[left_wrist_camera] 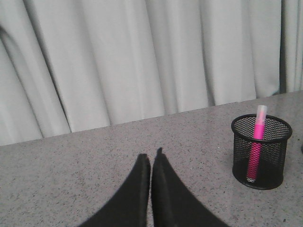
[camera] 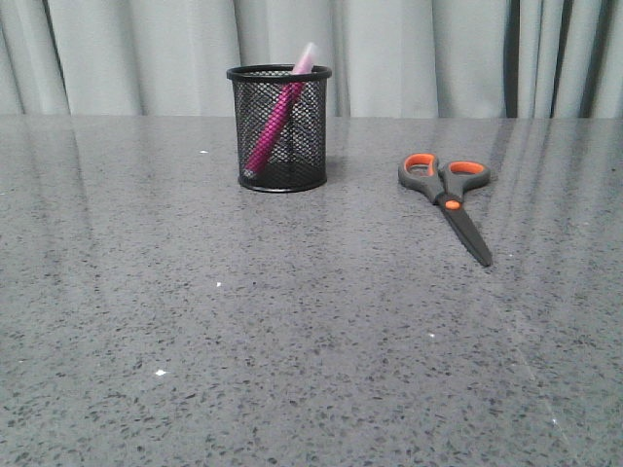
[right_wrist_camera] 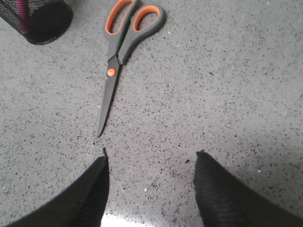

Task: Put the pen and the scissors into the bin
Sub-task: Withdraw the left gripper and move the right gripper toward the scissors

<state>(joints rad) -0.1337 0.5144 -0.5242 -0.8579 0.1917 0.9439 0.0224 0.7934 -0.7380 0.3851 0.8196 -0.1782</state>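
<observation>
The black wire-mesh bin (camera: 280, 128) stands upright at the back of the table, left of centre. The magenta pen (camera: 275, 117) leans inside it, its pale end sticking out over the rim; bin (left_wrist_camera: 261, 151) and pen (left_wrist_camera: 257, 142) show in the left wrist view too. The grey scissors (camera: 447, 198) with orange-lined loops lie flat to the bin's right, blades closed and pointing toward the front. My right gripper (right_wrist_camera: 151, 158) is open over bare table, a short way from the scissors' (right_wrist_camera: 118, 56) blade tip. My left gripper (left_wrist_camera: 151, 158) is shut and empty, off to the bin's side.
A speckled grey stone table (camera: 292, 341) fills the front view. Pale curtains (camera: 389, 49) hang behind its far edge. Neither arm appears in the front view. A corner of the bin (right_wrist_camera: 38, 19) shows beside the scissors' handles in the right wrist view.
</observation>
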